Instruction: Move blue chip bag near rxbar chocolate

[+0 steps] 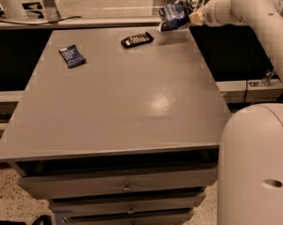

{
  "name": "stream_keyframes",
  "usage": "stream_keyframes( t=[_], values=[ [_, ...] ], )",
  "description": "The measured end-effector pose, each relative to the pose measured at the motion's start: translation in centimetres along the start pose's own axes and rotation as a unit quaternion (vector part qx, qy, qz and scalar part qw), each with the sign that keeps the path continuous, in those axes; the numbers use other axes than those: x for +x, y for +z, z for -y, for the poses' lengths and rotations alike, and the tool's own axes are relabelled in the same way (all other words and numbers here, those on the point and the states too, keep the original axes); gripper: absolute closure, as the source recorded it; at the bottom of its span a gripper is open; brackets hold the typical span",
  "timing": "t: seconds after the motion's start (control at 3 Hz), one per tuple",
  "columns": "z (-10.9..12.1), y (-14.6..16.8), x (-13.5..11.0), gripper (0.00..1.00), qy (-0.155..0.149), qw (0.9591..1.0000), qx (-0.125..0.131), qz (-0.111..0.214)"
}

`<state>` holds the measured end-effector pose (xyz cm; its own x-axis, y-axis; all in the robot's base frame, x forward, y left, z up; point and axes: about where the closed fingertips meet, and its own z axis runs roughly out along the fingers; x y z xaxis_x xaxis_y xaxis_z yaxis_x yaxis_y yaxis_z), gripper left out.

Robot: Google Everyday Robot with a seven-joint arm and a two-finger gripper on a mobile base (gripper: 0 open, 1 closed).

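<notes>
The blue chip bag [175, 14], dark blue with white lettering, hangs in the air above the table's far right corner. My gripper [192, 13] is shut on its right end and holds it off the grey table [132, 93]. The rxbar chocolate [137, 40], a slim black wrapper with white lettering, lies flat on the table a little left of and nearer than the bag. The bag does not touch it.
A small flat dark-blue packet [72, 56] lies at the table's far left. My white arm [254, 13] reaches in from the right and my white body [256, 168] fills the lower right. Drawers [127, 187] sit under the tabletop.
</notes>
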<state>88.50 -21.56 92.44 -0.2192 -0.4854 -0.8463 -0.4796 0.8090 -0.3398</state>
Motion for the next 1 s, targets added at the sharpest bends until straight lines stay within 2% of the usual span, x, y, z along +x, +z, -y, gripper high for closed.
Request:
stream_keyframes(
  t=[0.67,1.0],
  values=[
    [-4.0,0.7,3.0,1.00,-0.011,0.9986,-0.045,-0.023],
    [-5.6,0.6,4.1,0.82,-0.007,0.9976,-0.062,-0.031]
  ],
)
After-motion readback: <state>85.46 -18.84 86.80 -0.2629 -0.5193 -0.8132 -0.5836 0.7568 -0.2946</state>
